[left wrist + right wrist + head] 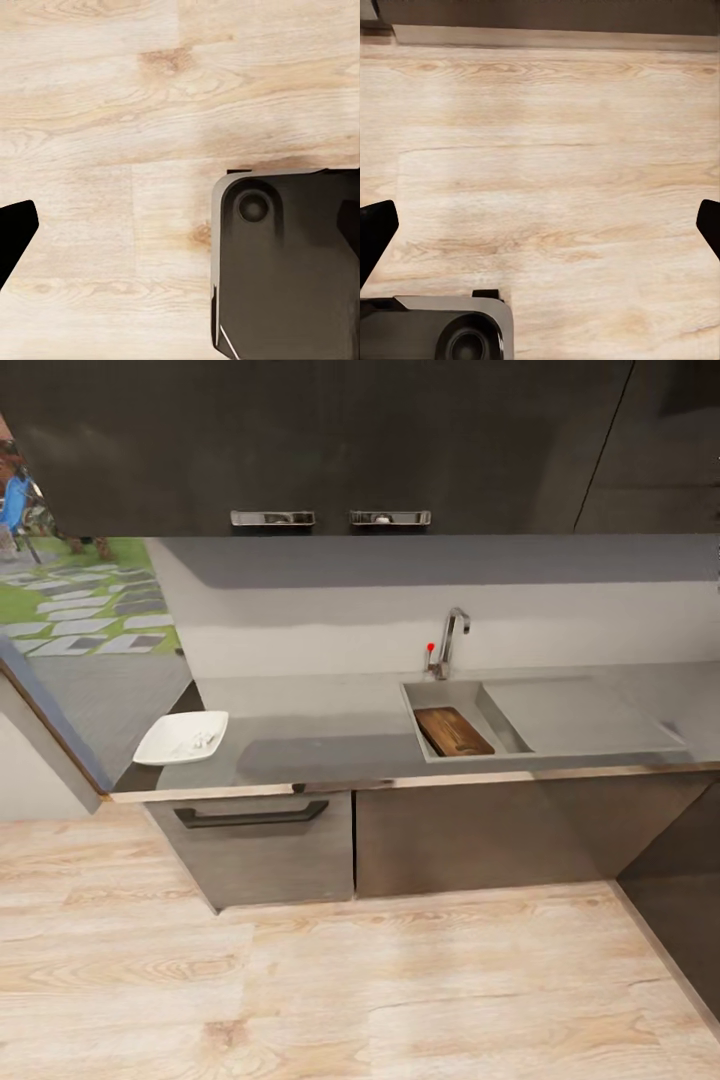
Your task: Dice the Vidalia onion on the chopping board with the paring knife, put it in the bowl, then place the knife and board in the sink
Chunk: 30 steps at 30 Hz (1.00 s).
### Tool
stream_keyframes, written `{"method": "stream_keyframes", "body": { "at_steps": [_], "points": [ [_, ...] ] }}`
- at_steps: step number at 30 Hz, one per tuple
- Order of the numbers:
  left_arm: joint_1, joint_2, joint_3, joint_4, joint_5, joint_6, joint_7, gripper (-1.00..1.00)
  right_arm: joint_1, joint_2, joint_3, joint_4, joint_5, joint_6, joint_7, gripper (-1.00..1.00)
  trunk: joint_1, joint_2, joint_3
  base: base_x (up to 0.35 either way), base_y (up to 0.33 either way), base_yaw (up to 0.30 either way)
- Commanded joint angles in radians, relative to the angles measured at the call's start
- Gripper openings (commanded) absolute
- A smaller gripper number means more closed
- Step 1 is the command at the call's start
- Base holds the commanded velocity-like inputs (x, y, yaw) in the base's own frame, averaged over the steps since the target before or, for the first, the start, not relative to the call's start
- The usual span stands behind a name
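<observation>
Chopping board (454, 731) lying inside the basin of the sink (520, 732), dark brown, slanted, filling most of the basin floor. Paring knife not made out in the basin; too small or hidden to tell. Steel drainboard (580, 715) stretching toward 3 o'clock from the basin. Curved chrome faucet (451, 636) standing at 12 o'clock of the basin, against the back wall, a red dot on its lever side.

Well apart at 9 o'clock from the sink, bowl (182, 737) sitting near the left end of the countertop (300, 745), white and squarish, with a few pale bits inside, too small to name for certain.

Below the countertop, at 6 o'clock, grey-brown drawer front with a dark bar handle (252, 815); beside it a plain cabinet front. Overhead, at 12 o'clock, dark wall cabinets with two chrome handles (330, 518). Pale wood floor (350, 980) across the foreground.

Left wrist view: one dark fingertip (15, 232) of the left gripper at the frame edge over the wood floor, part of the robot's dark base (289, 262) close by; cannot tell whether spread or closed.

Right wrist view: right gripper (540, 225) with both dark fingertips at opposite frame edges, spread wide, gripping nothing, over bare wood floor near a cabinet kickboard (547, 34).
</observation>
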Motion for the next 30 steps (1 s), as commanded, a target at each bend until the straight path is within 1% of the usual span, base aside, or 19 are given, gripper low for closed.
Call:
{"method": "stream_keyframes", "body": {
  "at_steps": [1, 15, 18, 30],
  "points": [
    [0.0, 0.002, -0.008, -0.001, 0.01, -0.002, 0.008, 1.0, 0.0, 0.001, -0.005, -0.001, 0.008, -0.002, 0.001, 1.0, 0.001, -0.002, 0.0, 0.0, 0.0, 0.0],
    [0.0, 0.002, -0.009, 0.001, 0.01, -0.002, 0.008, 1.0, 0.0, 0.001, -0.005, -0.001, 0.008, -0.009, 0.001, 1.0, 0.001, -0.002, 0.023, 0.0, 0.0, 0.007],
    [0.0, 0.002, -0.008, 0.001, 0.01, -0.002, 0.008, 1.0, 0.0, 0.001, -0.005, 0.01, 0.009, -0.032, 0.0, 1.0, 0.001, -0.002, 0.027, 0.0, 0.0, 0.154],
    [0.0, 0.002, -0.008, 0.001, 0.01, -0.002, 0.008, 1.0, 0.0, 0.001, -0.005, 0.025, 0.01, -0.05, 0.0, 1.0, 0.001, -0.002, 0.042, 0.0, 0.0, 0.21]
  ]
}}
